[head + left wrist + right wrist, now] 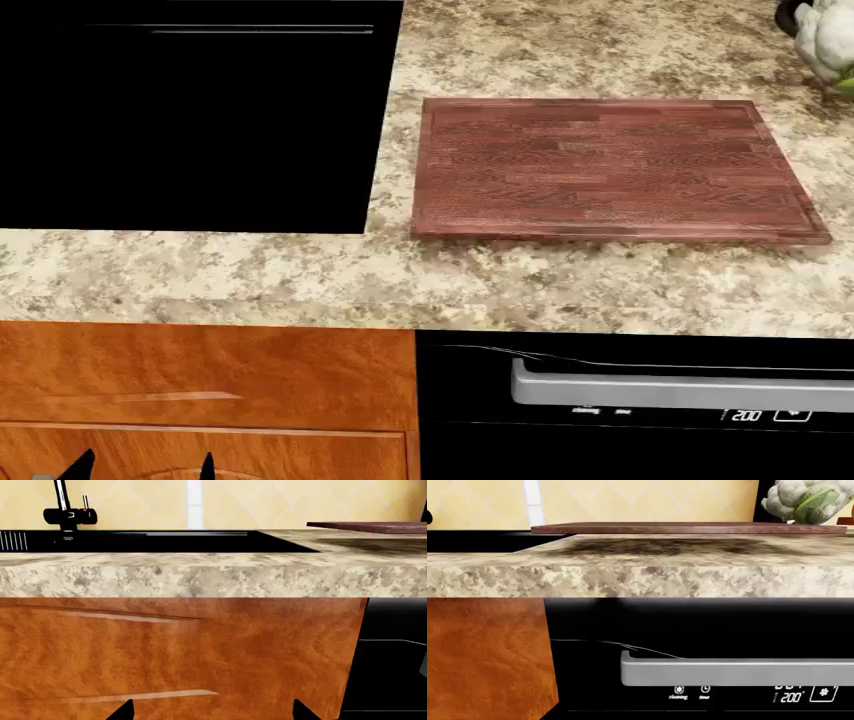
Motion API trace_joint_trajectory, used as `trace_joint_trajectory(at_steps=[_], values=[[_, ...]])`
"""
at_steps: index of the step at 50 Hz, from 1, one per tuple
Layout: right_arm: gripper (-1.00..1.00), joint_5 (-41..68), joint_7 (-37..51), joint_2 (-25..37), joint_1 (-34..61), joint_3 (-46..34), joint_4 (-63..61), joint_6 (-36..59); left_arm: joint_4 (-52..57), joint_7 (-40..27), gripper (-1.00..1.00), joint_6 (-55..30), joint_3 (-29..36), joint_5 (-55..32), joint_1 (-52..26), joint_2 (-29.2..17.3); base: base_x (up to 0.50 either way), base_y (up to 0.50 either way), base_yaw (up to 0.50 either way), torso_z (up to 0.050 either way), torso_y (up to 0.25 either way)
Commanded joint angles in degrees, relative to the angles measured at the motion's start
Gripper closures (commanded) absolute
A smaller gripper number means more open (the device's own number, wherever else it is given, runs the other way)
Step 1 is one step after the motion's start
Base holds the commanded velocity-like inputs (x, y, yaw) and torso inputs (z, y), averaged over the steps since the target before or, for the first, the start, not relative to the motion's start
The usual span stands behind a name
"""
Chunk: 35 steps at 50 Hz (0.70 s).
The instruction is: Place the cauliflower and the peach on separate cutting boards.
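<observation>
The dark reddish-brown cutting board lies bare on the speckled counter; it also shows edge-on in the left wrist view and the right wrist view. The cauliflower sits on the counter beyond the board's far right corner, also seen in the right wrist view. The peach and the checkered board are out of view. My left gripper is open and empty, low before the wooden cabinet door, its tips showing in the head view. My right gripper is open, low before the black oven front; only one tip shows.
A black sink with a black faucet is set into the counter left of the board. The counter's stone front edge is ahead of both grippers. A grey oven handle juts out below the board.
</observation>
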Motion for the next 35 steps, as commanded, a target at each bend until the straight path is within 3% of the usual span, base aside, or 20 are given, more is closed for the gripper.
trace_joint_trajectory(at_steps=[1,30,35], values=[[-1.00,0.7,0.9,0.7,-0.2,-0.9,-0.7,0.5,0.5,-0.5,-1.00,-0.4,0.5,-0.5,0.1,-0.5,0.00,0.00,0.00,0.000,0.000],[-1.00,3.3,5.8,4.1,0.3,-5.1,0.0,0.4,1.7,-5.8,-1.00,-2.4,4.9,-3.8,-0.5,-4.1,0.00,0.00,0.00,0.000,0.000],[-1.00,3.6,6.2,4.5,0.4,-5.5,0.0,0.4,1.6,-6.3,-1.00,-2.4,5.3,-4.2,-0.6,-4.4,-0.04,-0.45,0.00,0.000,0.000]])
